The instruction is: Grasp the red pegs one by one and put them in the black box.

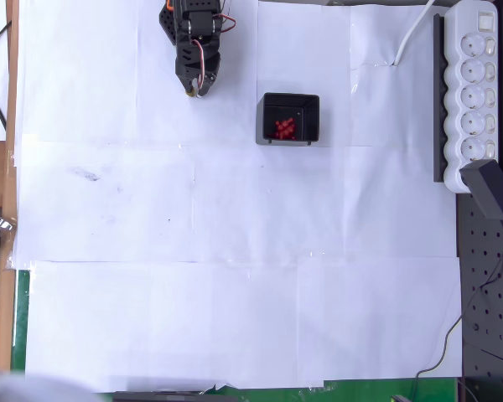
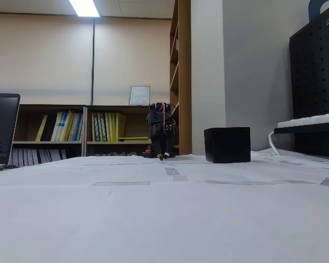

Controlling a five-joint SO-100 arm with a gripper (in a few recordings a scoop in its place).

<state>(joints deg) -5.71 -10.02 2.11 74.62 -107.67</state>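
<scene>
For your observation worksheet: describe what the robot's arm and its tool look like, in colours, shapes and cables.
The arm is black and blocky, built from boxy segments, with thin red and white wires looping along it and a small orange spot. Its tool narrows to a short tip with a pale yellowish end.

Red pegs (image 1: 284,127), black box (image 1: 288,118), white paper (image 1: 235,251).

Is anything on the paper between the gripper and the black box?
Nothing visible does. In the overhead view, bare white paper lies between the gripper and the black box to its right. The red pegs already sit inside the box.
</scene>
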